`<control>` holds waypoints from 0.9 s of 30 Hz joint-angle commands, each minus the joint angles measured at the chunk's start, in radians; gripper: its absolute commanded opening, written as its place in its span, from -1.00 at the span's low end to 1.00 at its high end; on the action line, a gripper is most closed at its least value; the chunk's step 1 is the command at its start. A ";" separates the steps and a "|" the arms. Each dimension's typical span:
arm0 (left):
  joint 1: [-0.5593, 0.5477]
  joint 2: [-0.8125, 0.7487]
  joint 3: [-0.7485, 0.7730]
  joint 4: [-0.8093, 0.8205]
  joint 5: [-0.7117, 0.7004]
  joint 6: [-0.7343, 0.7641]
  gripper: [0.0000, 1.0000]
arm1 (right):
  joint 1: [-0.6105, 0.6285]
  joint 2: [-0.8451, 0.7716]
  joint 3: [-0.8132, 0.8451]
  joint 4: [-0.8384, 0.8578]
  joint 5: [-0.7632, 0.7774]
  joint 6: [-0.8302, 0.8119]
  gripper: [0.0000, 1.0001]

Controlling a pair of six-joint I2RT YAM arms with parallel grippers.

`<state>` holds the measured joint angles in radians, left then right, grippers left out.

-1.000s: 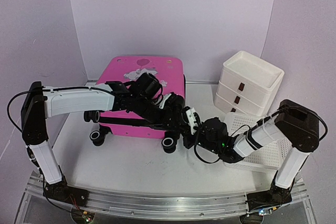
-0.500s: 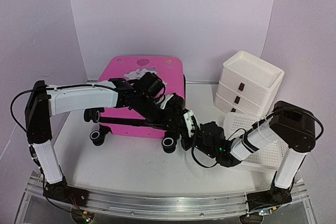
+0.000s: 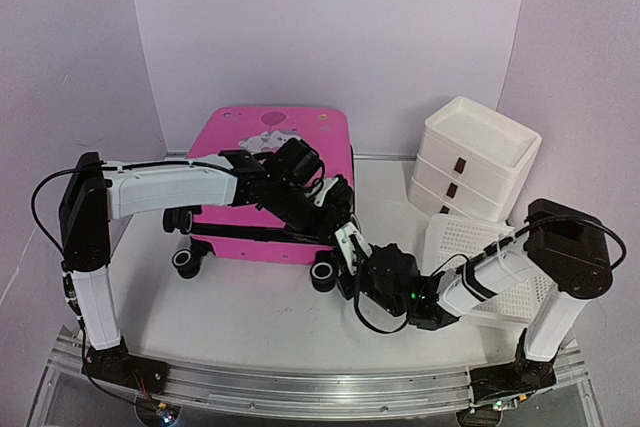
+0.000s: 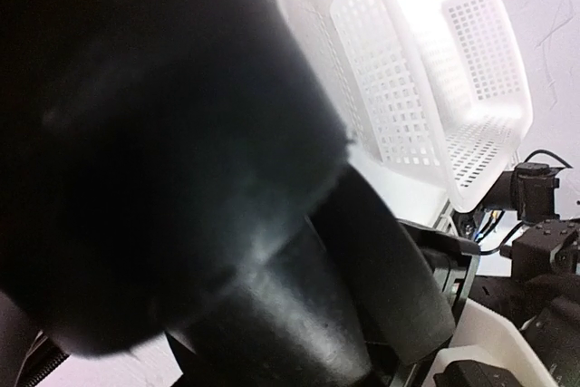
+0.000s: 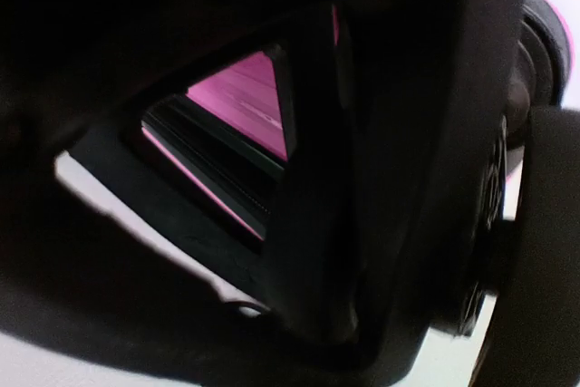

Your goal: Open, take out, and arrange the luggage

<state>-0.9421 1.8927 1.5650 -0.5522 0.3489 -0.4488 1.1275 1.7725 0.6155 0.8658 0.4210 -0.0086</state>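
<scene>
Your luggage, the hot-pink suitcase [image 3: 265, 147], lies flat and zipped shut with its printed face up; its rear edge sits close to the back wall and its left edge close to the left wall, so you have little room on those two sides. The front edge, with the black zip band, faces the arm bases; black wheels stand along it, two at the suitcase's front left corner [image 3: 185, 260] and two at its front right corner [image 3: 322, 275].

The left gripper [image 3: 338, 217] hangs just off the suitcase's front right corner, its arm stretched across the whole front edge; the right gripper [image 3: 352, 265] crowds in beside that same corner, near the right-hand wheels and just under the left gripper. Both wrist views are mostly filled with dark blur, so you cannot tell whether either pair of jaws is apart, together or clamped on anything; the right wrist view shows only a sliver of pink shell [image 5: 249, 97].

Right of the suitcase a strip of table [image 3: 250, 317] separates it from the white drawer stack [image 3: 470, 162]; the white mesh basket [image 3: 500, 287] lies in front of that stack, well right of the suitcase. A broad band of bare tabletop runs in front of the suitcase's front edge.
</scene>
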 commanded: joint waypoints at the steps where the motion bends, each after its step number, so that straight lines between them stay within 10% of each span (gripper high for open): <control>1: 0.046 0.038 0.092 0.253 -0.206 -0.074 -0.56 | 0.142 -0.095 0.031 -0.058 -0.027 -0.085 -1.00; 4: 0.046 0.038 0.090 0.271 -0.172 -0.083 -0.50 | 0.143 -0.060 0.034 -0.012 0.048 -0.106 -1.00; 13: 0.053 -0.184 -0.119 0.193 -0.075 -0.066 0.55 | 0.114 -0.053 0.015 0.076 0.010 -0.109 -1.00; 22: 0.156 -0.557 -0.243 -0.169 0.003 0.040 0.81 | 0.089 -0.052 -0.002 0.078 -0.033 -0.082 -1.00; 27: 0.250 -0.718 -0.260 -0.396 -0.209 0.062 0.86 | 0.086 -0.049 0.001 0.078 -0.043 -0.078 -1.00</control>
<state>-0.7521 1.2728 1.3136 -0.7212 0.3042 -0.4286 1.1889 1.7435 0.6090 0.8761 0.4847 -0.0906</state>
